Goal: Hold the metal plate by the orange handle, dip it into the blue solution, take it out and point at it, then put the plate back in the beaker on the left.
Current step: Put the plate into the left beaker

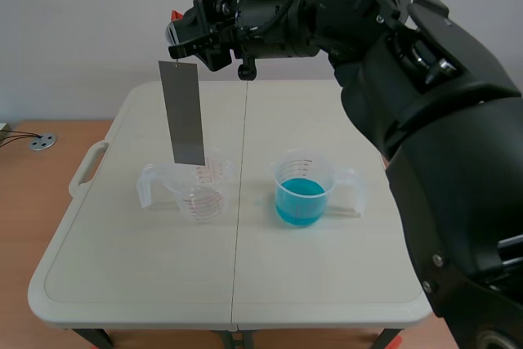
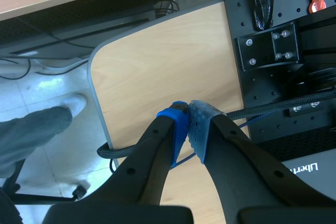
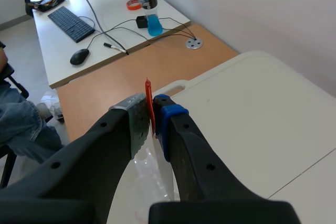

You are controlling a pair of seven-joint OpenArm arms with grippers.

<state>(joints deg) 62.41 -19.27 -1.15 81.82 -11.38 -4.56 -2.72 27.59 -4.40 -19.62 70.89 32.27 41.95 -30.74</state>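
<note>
The grey metal plate (image 1: 183,112) hangs upright from its orange handle (image 1: 176,15), which is pinched in my right gripper (image 1: 181,38) high over the table's left half. The plate's lower edge is level with the rim of the clear empty beaker (image 1: 196,190) on the left. The beaker with blue solution (image 1: 301,192) stands to the right of the table's seam. In the right wrist view the thin orange handle (image 3: 149,100) sits between the pads of my right gripper (image 3: 152,116). My left gripper (image 2: 188,124) is shut on nothing, away from the table over a wooden desk.
The white folding table (image 1: 122,267) has a carry handle (image 1: 88,165) on its left edge. A wooden desk (image 1: 33,202) adjoins it. Beyond lies a desk with a keyboard (image 3: 71,23), a mouse (image 3: 79,56) and a bottle (image 3: 150,10). A person's leg (image 2: 31,129) is nearby.
</note>
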